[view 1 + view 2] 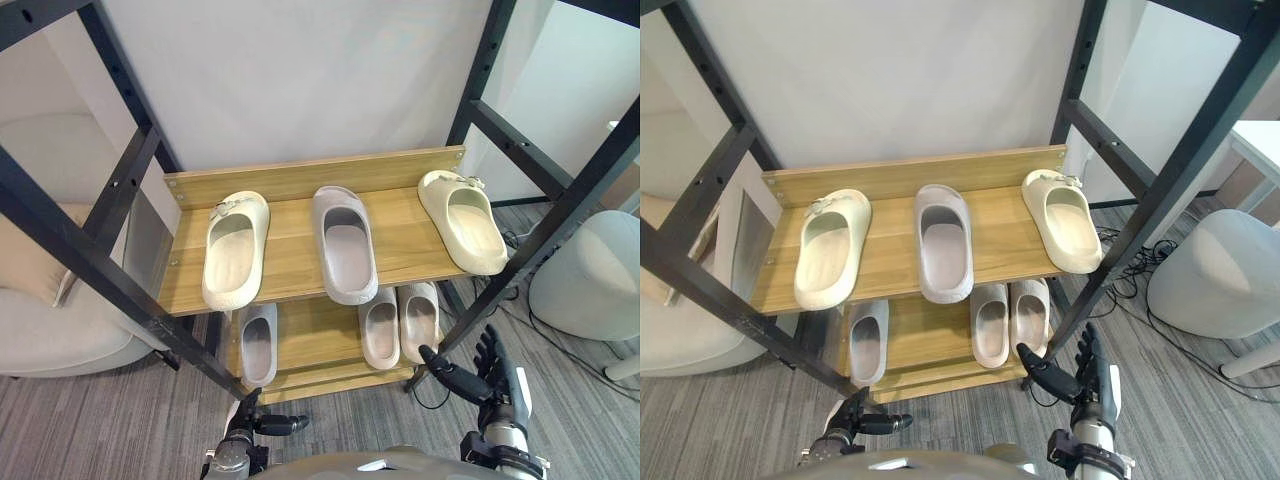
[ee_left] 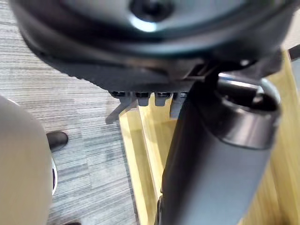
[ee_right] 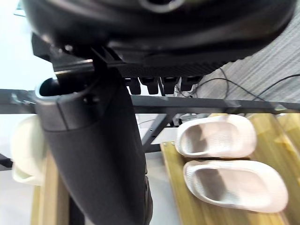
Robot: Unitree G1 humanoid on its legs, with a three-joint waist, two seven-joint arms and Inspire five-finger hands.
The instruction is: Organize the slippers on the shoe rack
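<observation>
Both eye views look steeply down from the head at the front of the shoe rack (image 1: 310, 175), from a little way back. They share both shelves and the carpet (image 1: 1200, 400), with the right eye set slightly to the side. The left wrist view looks very closely along the left hand (image 2: 140, 51) at the lower shelf (image 2: 145, 140). The right wrist view looks along the right hand (image 3: 154, 33) at a pair of slippers (image 3: 234, 180) there, which the eye views also show.

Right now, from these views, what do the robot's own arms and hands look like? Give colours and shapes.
The left hand and right hand are both dark, nearly black, with slim fingers and a thicker, rounded, glossy thumb. Each sits on a silver-grey metal forearm. The right hand has a pale strip along its outer side.
</observation>
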